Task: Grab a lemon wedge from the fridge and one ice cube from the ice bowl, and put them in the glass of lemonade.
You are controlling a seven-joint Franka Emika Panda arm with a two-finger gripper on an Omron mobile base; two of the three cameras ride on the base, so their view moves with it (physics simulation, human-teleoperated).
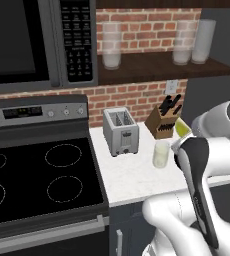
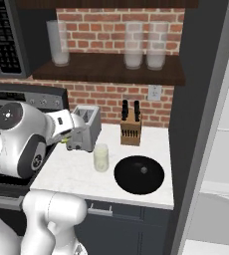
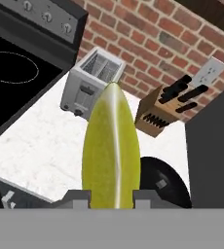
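The gripper [image 3: 111, 197] is clamped on the one lemon wedge [image 3: 111, 151], up above the white bench [image 2: 76, 174]. I think it is on its way to the one glass of lemonade [image 2: 101, 158], so next it must line up over the rim and let go. One ice bowl [image 2: 139, 174] with one ice cube [image 2: 144, 170] sits just beside that glass.

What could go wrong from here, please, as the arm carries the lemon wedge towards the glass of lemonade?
1. The gripper pinches only the base of the lemon wedge; most of it sticks out, so it might slip and drop onto the counter.
2. The glass of lemonade is narrow, and the toaster stands close behind it; a release slightly off could miss.
3. A low approach might knock the glass over.
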